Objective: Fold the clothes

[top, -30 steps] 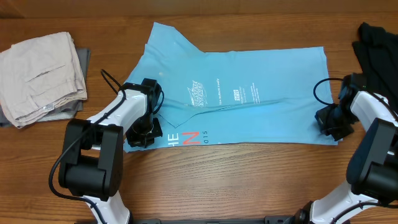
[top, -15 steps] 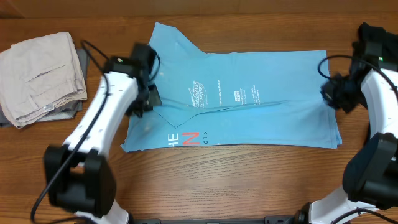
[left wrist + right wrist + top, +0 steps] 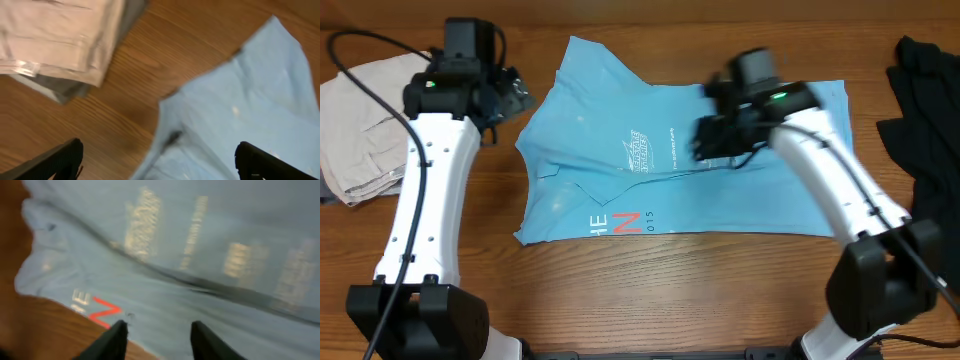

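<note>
Wooden table [image 3: 720, 290], light blue T-shirt [image 3: 620, 190] flat beneath right tool [image 3: 157, 330]

Near the 6 o'clock edge of the light blue T-shirt [image 3: 580, 110], large lettering [image 3: 620, 222] shows a white "E", partly cut off at that edge, then a red "N". To the 3 o'clock side of the "N" stand small dark digits [image 3: 656, 222] reading "015". The right wrist view shows "E" and the red "N", blurred. The small white print [image 3: 642, 152] at the shirt's middle is too small to read.
</note>
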{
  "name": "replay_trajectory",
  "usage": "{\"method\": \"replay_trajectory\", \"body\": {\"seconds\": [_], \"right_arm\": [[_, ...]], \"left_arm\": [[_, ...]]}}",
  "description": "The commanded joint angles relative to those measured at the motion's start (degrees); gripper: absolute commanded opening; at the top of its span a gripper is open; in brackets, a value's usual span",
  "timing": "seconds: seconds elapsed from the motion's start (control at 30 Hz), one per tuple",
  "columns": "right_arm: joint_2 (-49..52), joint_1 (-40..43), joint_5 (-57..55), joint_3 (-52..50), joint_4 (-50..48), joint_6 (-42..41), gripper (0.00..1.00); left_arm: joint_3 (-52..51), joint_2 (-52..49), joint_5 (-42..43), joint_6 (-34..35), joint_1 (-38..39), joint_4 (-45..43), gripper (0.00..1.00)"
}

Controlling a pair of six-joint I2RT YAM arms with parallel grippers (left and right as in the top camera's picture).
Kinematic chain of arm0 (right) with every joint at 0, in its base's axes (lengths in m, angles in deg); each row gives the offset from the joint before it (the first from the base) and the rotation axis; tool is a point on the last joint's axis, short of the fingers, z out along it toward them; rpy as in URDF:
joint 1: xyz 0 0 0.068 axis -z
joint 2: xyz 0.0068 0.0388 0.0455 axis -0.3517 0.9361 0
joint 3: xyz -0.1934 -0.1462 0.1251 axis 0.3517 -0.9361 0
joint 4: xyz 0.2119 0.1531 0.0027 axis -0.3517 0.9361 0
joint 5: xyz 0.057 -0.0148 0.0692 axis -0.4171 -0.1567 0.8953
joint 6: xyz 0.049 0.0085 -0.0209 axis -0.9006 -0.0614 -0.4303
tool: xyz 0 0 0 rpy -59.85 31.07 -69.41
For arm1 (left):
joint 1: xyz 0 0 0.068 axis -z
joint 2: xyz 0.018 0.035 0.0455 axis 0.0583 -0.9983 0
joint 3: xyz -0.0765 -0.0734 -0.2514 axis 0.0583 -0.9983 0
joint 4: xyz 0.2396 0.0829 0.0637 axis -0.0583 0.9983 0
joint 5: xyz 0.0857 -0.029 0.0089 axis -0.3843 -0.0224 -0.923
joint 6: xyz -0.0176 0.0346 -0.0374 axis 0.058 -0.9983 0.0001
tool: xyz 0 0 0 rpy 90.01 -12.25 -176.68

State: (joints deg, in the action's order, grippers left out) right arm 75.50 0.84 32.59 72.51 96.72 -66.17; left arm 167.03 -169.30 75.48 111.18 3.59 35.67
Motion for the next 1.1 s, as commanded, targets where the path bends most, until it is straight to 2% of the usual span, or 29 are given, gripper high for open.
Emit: {"method": "replay_trajectory", "body": {"seconds": [0.0,0.1,0.17,0.23,0.3,0.33,0.5,0.63,0.77,1.07], "right_arm": [[-0.9,-6.3,-1.6,0.8,-1.8,4.3,1.00],[-0.9,-10.7,-1.6,0.8,-6.4,3.2,1.00],[-0.9,-13.2,-1.6,0.8,-9.2,0.5,0.93],[-0.8,-15.6,-3.7,0.8,-10.7,1.1,0.85],[-0.7,-17.6,-8.2,0.7,-11.6,2.8,0.64],[-0.5,-18.8,-10.8,0.5,-12.4,3.3,0.59],[1.5,-23.2,-12.4,-1.8,-18.4,8.2,0.44],[4.9,-25.3,-14.6,-2.2,-20.8,8.4,0.31],[9.7,-25.7,-14.9,-2.2,-22.4,7.2,0.27],[15.8,-25.7,-14.9,-2.2,-23.3,4.2,0.26]], "left_arm": [[0.6,0.1,-5.0,0.1,-2.5,-0.3,1.00],[0.5,0.1,-5.0,-0.3,-4.2,0.7,1.00],[0.5,0.1,-5.0,-0.3,-4.9,0.9,1.00],[0.5,0.1,-5.0,-0.3,-4.9,0.9,1.00],[0.5,0.1,-5.0,-0.3,-4.8,0.9,1.00],[0.5,0.1,-5.0,-0.3,-4.8,0.9,1.00],[0.5,0.1,-5.0,-0.3,-4.8,0.9,1.00],[0.5,0.1,-5.0,-0.3,-4.8,0.9,1.00],[0.5,0.1,-5.0,-0.3,-4.8,0.9,1.00],[0.5,0.1,-5.0,-0.3,-4.8,0.9,1.00]]}}
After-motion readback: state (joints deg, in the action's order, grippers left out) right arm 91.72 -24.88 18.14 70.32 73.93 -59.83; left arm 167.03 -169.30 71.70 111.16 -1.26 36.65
